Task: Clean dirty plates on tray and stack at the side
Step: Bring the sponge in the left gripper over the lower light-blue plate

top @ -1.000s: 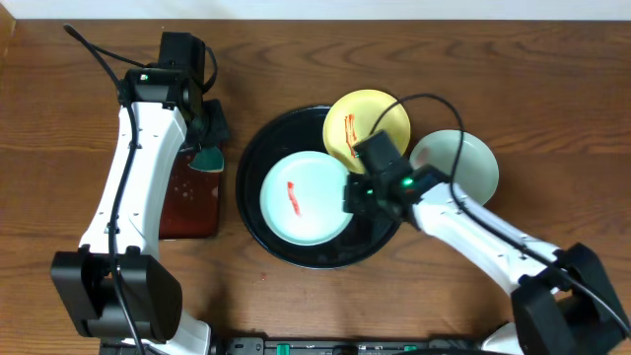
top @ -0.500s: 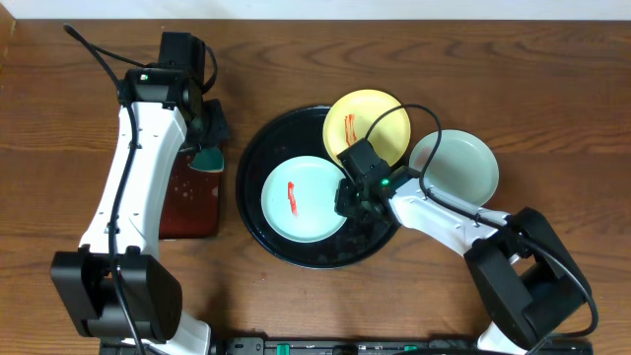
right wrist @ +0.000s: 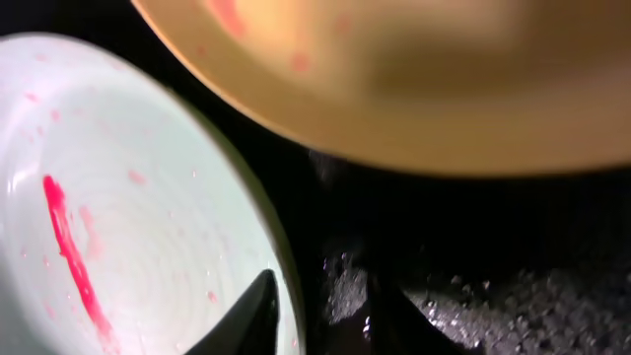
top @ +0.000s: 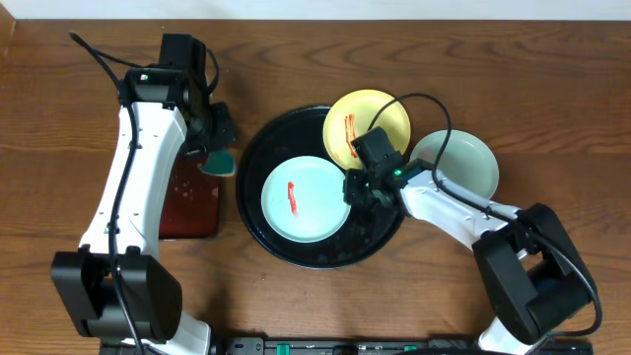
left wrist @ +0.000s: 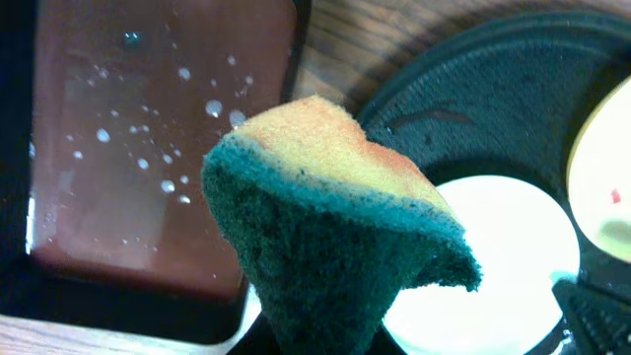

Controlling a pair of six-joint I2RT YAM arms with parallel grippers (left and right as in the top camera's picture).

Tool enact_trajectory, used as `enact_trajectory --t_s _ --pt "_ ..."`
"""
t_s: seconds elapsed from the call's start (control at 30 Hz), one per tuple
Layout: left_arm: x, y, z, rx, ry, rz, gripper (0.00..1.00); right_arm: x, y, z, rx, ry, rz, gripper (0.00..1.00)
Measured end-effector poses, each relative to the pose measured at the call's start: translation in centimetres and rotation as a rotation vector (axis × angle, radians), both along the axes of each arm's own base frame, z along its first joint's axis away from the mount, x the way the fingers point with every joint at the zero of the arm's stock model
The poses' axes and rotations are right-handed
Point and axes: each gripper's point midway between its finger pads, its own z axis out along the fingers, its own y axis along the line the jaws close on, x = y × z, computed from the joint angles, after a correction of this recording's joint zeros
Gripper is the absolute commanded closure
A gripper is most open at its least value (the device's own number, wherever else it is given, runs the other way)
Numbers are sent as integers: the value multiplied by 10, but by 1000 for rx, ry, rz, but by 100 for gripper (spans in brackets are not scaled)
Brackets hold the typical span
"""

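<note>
Left gripper (top: pixel 215 148): closed on a sponge (left wrist: pixel 335 217), yellow on top and green below, held above the gap between the rectangular tray (left wrist: pixel 148 148) and the round tray (top: pixel 260 148).
Right gripper (top: pixel 356 190): low over the round tray, at the right edge of the streaked mint plate (top: pixel 304 202). 1 finger (right wrist: pixel 248 314) lies over its rim. The other is lost against the dark tray, so I cannot tell if it grips.
Plates: the streaked mint plate lies inside the round tray. The yellow plate (top: pixel 380 113), also with red streaks, rests across the tray's rim at the back right. A 2nd mint plate (top: pixel 463 163) sits on the table (top: pixel 552 89) just beside the tray, with no sauce visible.
Risk 1: the round tray looks wet, so the streaked plate may slide when the finger presses its rim.
Risk 2: the yellow plate is very near the right gripper, and a lift could knock it.
Risk 3: the sponge may drip on the table.
Writing: no brand or label can be read. There are only green lights between the arm bases.
</note>
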Motion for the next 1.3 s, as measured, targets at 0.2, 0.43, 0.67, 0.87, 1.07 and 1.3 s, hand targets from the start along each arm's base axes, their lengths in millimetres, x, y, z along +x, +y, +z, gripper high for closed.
enact_trajectory --t_s 0.2,0.43,0.67,0.87,1.07,1.3 --pt "-12 -11 -10 -37 50 -21 92 1 3 1 3 -17 30 88" --pt "-26 -33 -35 -40 102 -84 92 -3 10 2 6 -23 52 90" --pt "-28 -50 -48 -50 97 -126 92 -2 14 -7 8 -10 57 99" --pt "-20 -66 -59 -61 47 -147 92 -2 15 -8 14 -7 60 99" --pt "-19 -89 -79 -75 10 -173 92 -2 15 -8 15 -6 60 99" --pt "-19 -107 -119 -76 64 -157 92 -2 15 -8 16 -6 61 99"
